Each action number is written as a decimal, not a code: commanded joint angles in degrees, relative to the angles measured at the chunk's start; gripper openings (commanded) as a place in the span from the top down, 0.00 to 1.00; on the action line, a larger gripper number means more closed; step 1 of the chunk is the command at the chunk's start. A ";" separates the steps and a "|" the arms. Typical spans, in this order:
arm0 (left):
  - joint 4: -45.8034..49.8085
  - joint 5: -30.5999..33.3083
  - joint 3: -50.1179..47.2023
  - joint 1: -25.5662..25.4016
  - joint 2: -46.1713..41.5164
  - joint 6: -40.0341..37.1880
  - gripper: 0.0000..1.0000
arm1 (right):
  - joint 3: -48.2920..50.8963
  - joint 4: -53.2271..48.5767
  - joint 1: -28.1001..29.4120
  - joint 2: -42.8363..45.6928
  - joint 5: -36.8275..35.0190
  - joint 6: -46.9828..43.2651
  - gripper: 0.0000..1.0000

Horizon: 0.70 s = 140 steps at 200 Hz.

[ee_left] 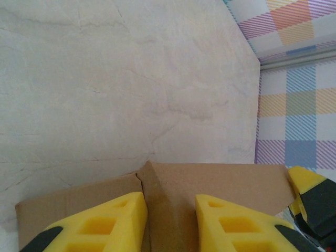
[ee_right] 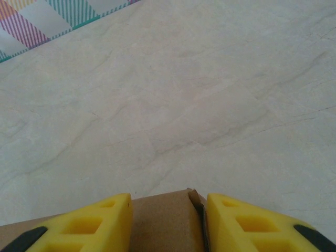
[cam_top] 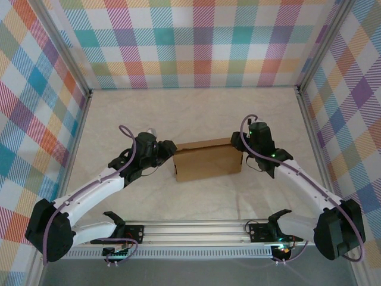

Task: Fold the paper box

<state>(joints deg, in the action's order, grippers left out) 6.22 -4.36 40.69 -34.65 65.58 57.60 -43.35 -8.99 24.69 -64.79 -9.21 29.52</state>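
From above, the paper box [cam_top: 208, 161] stands upright near the middle of the table [cam_top: 196, 113], its long sides running from 9 to 3 o'clock and its right end tipped slightly toward 2. The left claw [cam_top: 170, 150] meets the box at its 9 o'clock end, and the right claw [cam_top: 240, 145] meets it at the 3 o'clock end, toward the far corner. This view shows both arms and the whole box, but the black wrist housings hide the claw tips.

The left wrist camera shows that tip: the left claw [ee_left: 171, 223] is set narrow, its yellow fingers [ee_left: 105, 228] on either side of a raised cardboard fold of the box [ee_left: 226, 181], not yet holding it. At 3 o'clock in that picture, a yellow fingertip of the right claw [ee_left: 308, 190] shows at the box's far end.

The right wrist camera shows the right claw [ee_right: 168, 223] also narrow, with brown cardboard [ee_right: 160, 212] filling the gap from finger to finger [ee_right: 89, 228] and a flap edge lying against the right-hand one. Plaid walls [cam_top: 196, 42] enclose the table.
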 commanded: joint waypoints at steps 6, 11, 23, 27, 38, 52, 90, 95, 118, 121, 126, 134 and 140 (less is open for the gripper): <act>24.74 -0.03 -6.47 -1.29 2.42 -0.48 0.71 | 4.97 -0.14 0.41 2.63 3.40 -1.39 0.62; 24.47 -0.08 -6.73 -1.29 2.32 -0.39 0.71 | 5.57 0.74 0.36 3.14 3.64 -1.56 0.62; 24.11 -0.37 -7.24 -1.29 2.11 -0.28 0.71 | 6.89 2.67 0.36 4.33 4.26 -1.92 0.63; 24.04 -0.38 -7.47 -1.29 2.17 -0.22 0.71 | 7.27 3.24 0.41 4.69 4.49 -2.00 0.63; 24.10 -0.55 -7.63 -1.34 2.13 -0.30 0.71 | 7.93 4.57 0.41 5.83 5.04 -2.34 0.61; 24.18 -0.65 -7.95 -1.34 1.88 -0.32 0.71 | 8.15 5.23 0.38 7.21 5.39 -2.99 0.51; 24.73 -0.65 -8.22 -1.78 1.03 -1.54 0.71 | 6.51 3.97 0.37 9.76 4.85 -4.22 0.28; 24.80 -0.72 -8.21 -1.82 0.96 -1.84 0.71 | 6.00 3.31 0.36 9.75 4.57 -3.93 0.26; 24.81 -0.70 -8.21 -2.16 0.77 -2.67 0.71 | 3.46 0.20 0.36 9.71 3.49 -2.40 0.17; 24.74 -0.73 -8.17 -2.17 0.75 -2.78 0.71 | 3.12 -0.36 0.36 9.60 3.25 -2.22 0.17; 24.71 -0.66 -8.25 -2.30 0.70 -2.86 0.71 | 2.62 -0.98 0.37 9.59 3.00 -2.33 0.16; 24.56 -0.70 -8.17 -2.39 0.62 -2.91 0.71 | 2.08 -1.73 0.41 9.74 2.28 -2.60 0.14; 24.54 -0.74 -8.17 -2.48 0.62 -3.02 0.71 | 1.69 -2.23 0.40 9.96 1.49 -2.83 0.13</act>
<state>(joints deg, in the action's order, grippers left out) 7.07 -4.84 38.87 -35.81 62.50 56.38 -38.06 -8.10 24.75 -55.75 -5.61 26.61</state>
